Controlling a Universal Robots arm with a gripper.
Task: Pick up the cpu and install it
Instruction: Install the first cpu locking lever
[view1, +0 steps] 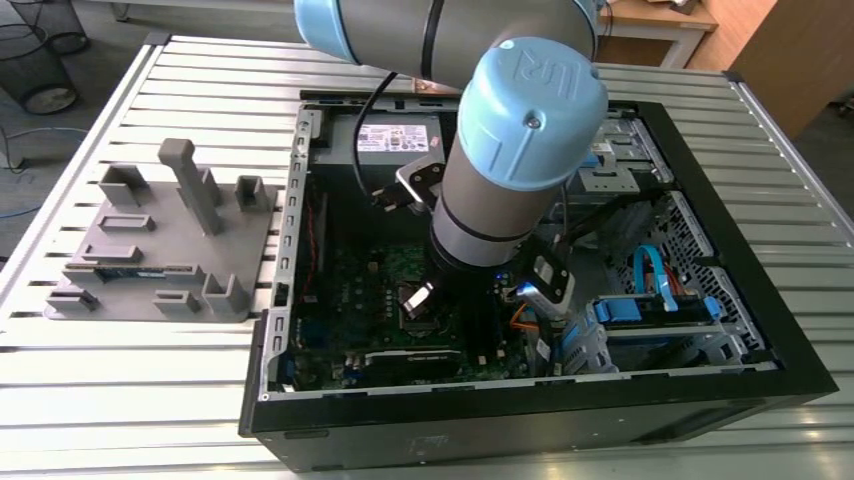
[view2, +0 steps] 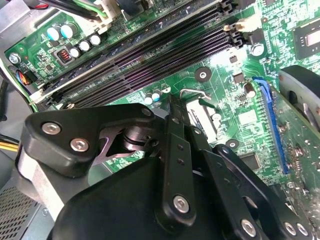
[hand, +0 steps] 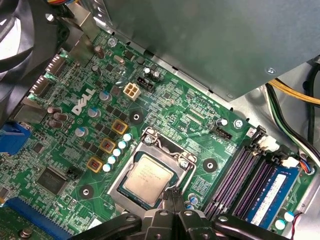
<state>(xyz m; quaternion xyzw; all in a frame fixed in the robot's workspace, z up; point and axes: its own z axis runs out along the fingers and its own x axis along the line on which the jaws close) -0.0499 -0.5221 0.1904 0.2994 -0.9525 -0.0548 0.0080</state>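
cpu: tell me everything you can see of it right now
In the first wrist view the cpu is a small flat square chip with a dull silver metal top bearing faint print and a thin darker rim. It lies flat and level inside the silver-framed socket on the green motherboard, not held. The gripper, closed, hangs just off one corner; whether it touches the chip cannot be told.

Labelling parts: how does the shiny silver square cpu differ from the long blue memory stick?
The cpu is square and silver, the memory stick long and blue. The cpu lies flat in its socket; the memory stick stands on edge. Both sit on the green motherboard.
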